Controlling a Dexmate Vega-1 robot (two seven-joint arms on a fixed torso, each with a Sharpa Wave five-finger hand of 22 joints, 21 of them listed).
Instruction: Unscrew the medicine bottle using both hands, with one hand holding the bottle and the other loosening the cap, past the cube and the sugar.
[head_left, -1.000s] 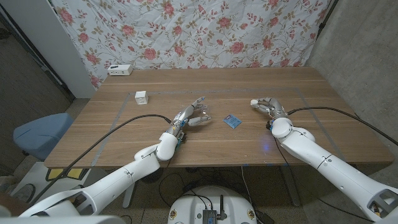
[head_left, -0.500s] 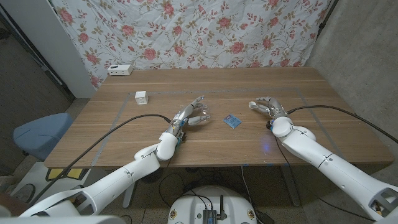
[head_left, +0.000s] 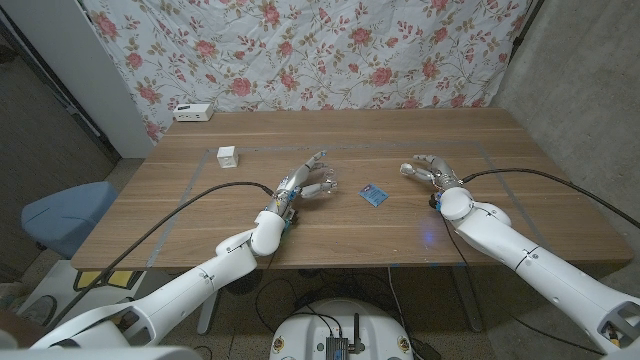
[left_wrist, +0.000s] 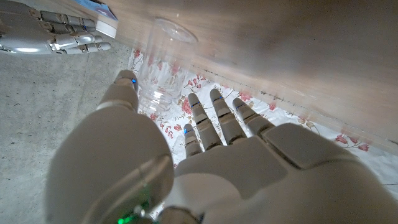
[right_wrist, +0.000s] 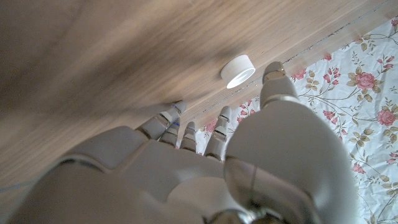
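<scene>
The clear plastic medicine bottle (left_wrist: 158, 59) is standing open-mouthed and capless on the wooden worktop (head_left: 330, 235), just beyond the left hand (head_left: 305, 184), whose fingers (left_wrist: 214, 118) are spreading apart around it without a firm clasp. Its round white cap (right_wrist: 237, 70) is lying by itself on the grained boards ahead of the right hand (head_left: 432, 171), whose fingers are also splaying loose and holding nothing. The unscrewing appears done, with only withdrawal left. A flat blue sugar packet (head_left: 374, 194) is sitting between the hands; a small white cube (head_left: 228, 156) is resting well to the left.
</scene>
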